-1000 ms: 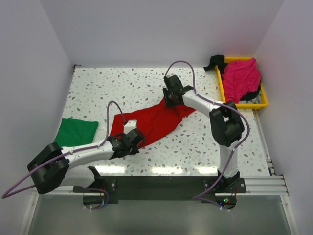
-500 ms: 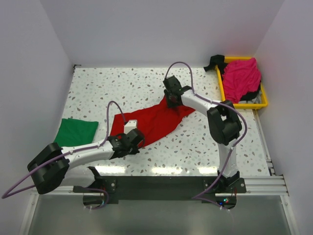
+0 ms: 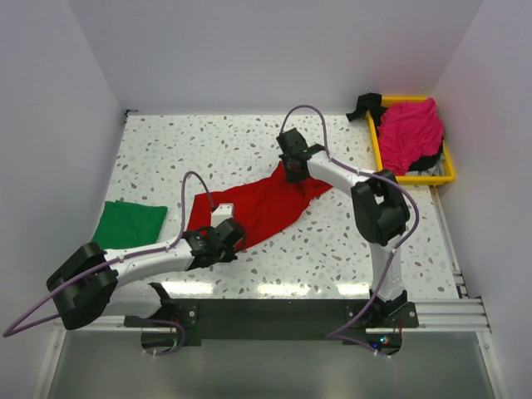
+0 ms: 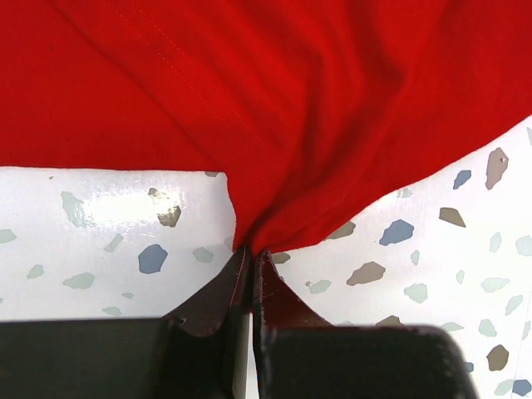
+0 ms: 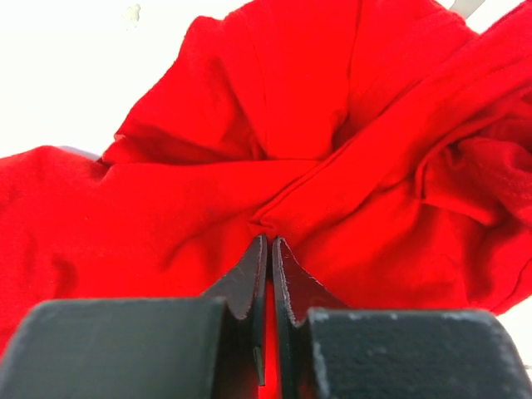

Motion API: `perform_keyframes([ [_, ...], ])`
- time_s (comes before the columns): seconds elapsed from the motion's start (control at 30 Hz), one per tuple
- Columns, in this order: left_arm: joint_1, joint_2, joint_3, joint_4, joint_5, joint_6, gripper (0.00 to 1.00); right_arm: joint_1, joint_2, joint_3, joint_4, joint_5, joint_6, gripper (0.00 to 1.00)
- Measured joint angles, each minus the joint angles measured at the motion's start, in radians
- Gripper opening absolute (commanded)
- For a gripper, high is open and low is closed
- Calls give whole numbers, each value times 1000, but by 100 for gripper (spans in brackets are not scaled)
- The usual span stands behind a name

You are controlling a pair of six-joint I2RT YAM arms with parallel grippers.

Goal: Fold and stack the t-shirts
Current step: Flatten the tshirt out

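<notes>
Where the red t-shirt (image 3: pixel 268 206) draws in to a pinched point at its near hem, the left claw (image 4: pixel 251 252) is clenched on it, its two dark wedge-shaped fingers pressed almost flat together with a sliver of cloth caught at the tips. Beyond those tips the fabric fans outward in soft diagonal creases, and a line of stitching runs across the smooth matte weave. To either side of the left claw lies the tabletop (image 3: pixel 208 150), a glossy white surface speckled with grey, blue and tan chips.

At the far end of the same shirt, the right claw (image 5: pixel 270 243) is likewise closed on a raised ridge of red cloth, and a strip of red shows in the narrow slit between its black fingers. Ahead of it and to both sides the shirt is bunched into deep, rounded folds.

Between the two claws the garment lies as a long slanted shape, wider near the left claw and gathered near the right one.

Well off to the outer side of the left claw, a green t-shirt (image 3: pixel 129 223) rests flat on the tabletop, folded into a neat slanted rectangle. Well beyond the right claw, toward the corner, a magenta-pink t-shirt (image 3: pixel 409 133) sits in a crumpled heap inside a yellow tray (image 3: pixel 449 173) of hard plastic.
</notes>
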Motion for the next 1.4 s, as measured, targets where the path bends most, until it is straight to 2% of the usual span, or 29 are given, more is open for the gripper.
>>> perform_keyframes([
  [0.17, 0, 0, 10, -5, 0, 4, 0, -3, -62, -39, -10, 10, 16, 0],
  [0.33, 13, -19, 31, -14, 0, 10, 0, -22, -300, -198, 5, 24, 68, 1],
  [0.6, 47, -87, 79, -21, 11, 48, 0, -36, -734, -569, 50, 54, 205, 0],
  [0.83, 129, -161, 134, -76, 26, 86, 0, -37, -1045, -934, 32, 26, 408, 1],
  [0.93, 191, -209, 138, -95, 33, 90, 0, -37, -1142, -1026, 29, -19, 479, 21],
  [1.0, 227, -240, 138, -107, 36, 92, 0, -37, -1170, -1053, 26, -41, 503, 34],
  [1.13, 265, -266, 138, -122, 44, 99, 0, -37, -1164, -1050, 32, -85, 505, 44],
  [1.23, 268, -261, 138, -127, 62, 100, 0, -37, -1112, -1006, 39, -109, 486, 46],
  [1.4, 268, -260, 138, -127, 82, 99, 0, -33, -921, -858, 100, -135, 438, 49],
])
